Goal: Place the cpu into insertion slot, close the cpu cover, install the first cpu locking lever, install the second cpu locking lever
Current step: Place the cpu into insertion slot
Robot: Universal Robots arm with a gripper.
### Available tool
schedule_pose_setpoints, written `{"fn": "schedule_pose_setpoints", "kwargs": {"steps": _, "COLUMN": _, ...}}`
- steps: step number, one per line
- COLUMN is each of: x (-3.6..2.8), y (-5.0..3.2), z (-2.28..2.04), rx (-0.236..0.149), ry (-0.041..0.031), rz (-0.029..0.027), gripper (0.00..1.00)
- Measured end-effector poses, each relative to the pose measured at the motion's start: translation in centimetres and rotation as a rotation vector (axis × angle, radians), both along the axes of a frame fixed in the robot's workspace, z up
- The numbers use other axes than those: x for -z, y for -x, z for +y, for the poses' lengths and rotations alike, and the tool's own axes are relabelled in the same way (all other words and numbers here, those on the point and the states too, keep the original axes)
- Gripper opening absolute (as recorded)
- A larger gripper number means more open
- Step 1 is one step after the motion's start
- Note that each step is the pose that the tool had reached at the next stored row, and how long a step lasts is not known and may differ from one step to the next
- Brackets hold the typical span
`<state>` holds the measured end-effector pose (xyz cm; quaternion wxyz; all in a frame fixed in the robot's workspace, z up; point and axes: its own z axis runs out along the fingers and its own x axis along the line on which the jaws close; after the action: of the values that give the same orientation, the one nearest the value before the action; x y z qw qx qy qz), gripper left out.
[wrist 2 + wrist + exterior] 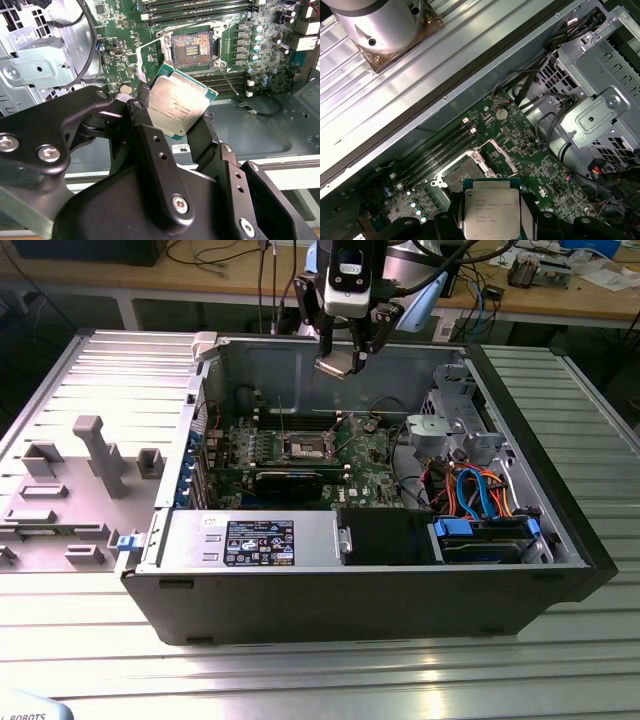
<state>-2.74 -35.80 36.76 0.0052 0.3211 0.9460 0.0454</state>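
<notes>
My gripper [343,352] hangs above the open computer case, shut on the cpu [334,366], a flat square chip with a silvery top. In the second wrist view the cpu [180,107] [491,207] sits tilted between the black fingers [142,125]. The insertion slot [305,448] [194,47] [461,173] lies below on the green board, its dark centre bare. Next to the slot, the cpu cover [506,159] stands raised. A thin wire lever [145,50] stands off beside the slot.
A long black card [290,480] lies across the board in front of the slot. A metal drive cage [450,430] and blue and orange cables [480,495] fill the exterior view's right. A grey moulded fixture [80,470] sits outside the case.
</notes>
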Motion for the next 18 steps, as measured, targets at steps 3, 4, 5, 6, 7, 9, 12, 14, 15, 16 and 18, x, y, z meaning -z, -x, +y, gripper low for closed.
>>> {"fn": "schedule_pose_setpoints", "kwargs": {"steps": 3, "x": 0.0, "y": 0.0, "z": 0.0, "rx": 0.003, "ry": 0.0, "rz": 0.0, "gripper": 0.54}}
{"fn": "schedule_pose_setpoints", "kwargs": {"steps": 4, "x": 0.0, "y": 0.0, "z": 0.0, "rx": 0.008, "ry": 0.0, "rz": 0.0, "gripper": 0.54}}
{"fn": "schedule_pose_setpoints", "kwargs": {"steps": 5, "x": 0.0, "y": 0.0, "z": 0.0, "rx": 0.014, "ry": 0.0, "rz": 0.0, "gripper": 0.54}}
{"fn": "schedule_pose_setpoints", "kwargs": {"steps": 6, "x": 0.0, "y": 0.0, "z": 0.0, "rx": 0.02, "ry": 0.0001, "rz": 0.0, "gripper": 0.54}}
{"fn": "schedule_pose_setpoints", "kwargs": {"steps": 7, "x": 0.0, "y": 0.0, "z": 0.0, "rx": 0.032, "ry": -0.0001, "rz": 0.0, "gripper": 0.54}}
{"fn": "schedule_pose_setpoints", "kwargs": {"steps": 9, "x": 0.01, "y": 0.0, "z": 0.0, "rx": 0.056, "ry": -0.0001, "rz": -0.0001, "gripper": 0.54}}
{"fn": "schedule_pose_setpoints", "kwargs": {"steps": 12, "x": 0.02, "y": 0.0, "z": 0.0, "rx": 0.119, "ry": -0.0001, "rz": -0.0001, "gripper": 0.54}}
{"fn": "schedule_pose_setpoints", "kwargs": {"steps": 14, "x": 0.02, "y": 0.0, "z": 0.0, "rx": 0.141, "ry": 0.0, "rz": 0.0, "gripper": 0.54}}
{"fn": "schedule_pose_setpoints", "kwargs": {"steps": 15, "x": 0.02, "y": 0.0, "z": 0.0, "rx": 0.143, "ry": 0.0, "rz": 0.0001, "gripper": 0.54}}
{"fn": "schedule_pose_setpoints", "kwargs": {"steps": 16, "x": 0.02, "y": 0.0, "z": 0.0, "rx": 0.144, "ry": 0.0001, "rz": 0.0, "gripper": 0.54}}
{"fn": "schedule_pose_setpoints", "kwargs": {"steps": 18, "x": 0.02, "y": 0.0, "z": 0.0, "rx": 0.144, "ry": 0.0, "rz": 0.0, "gripper": 0.54}}
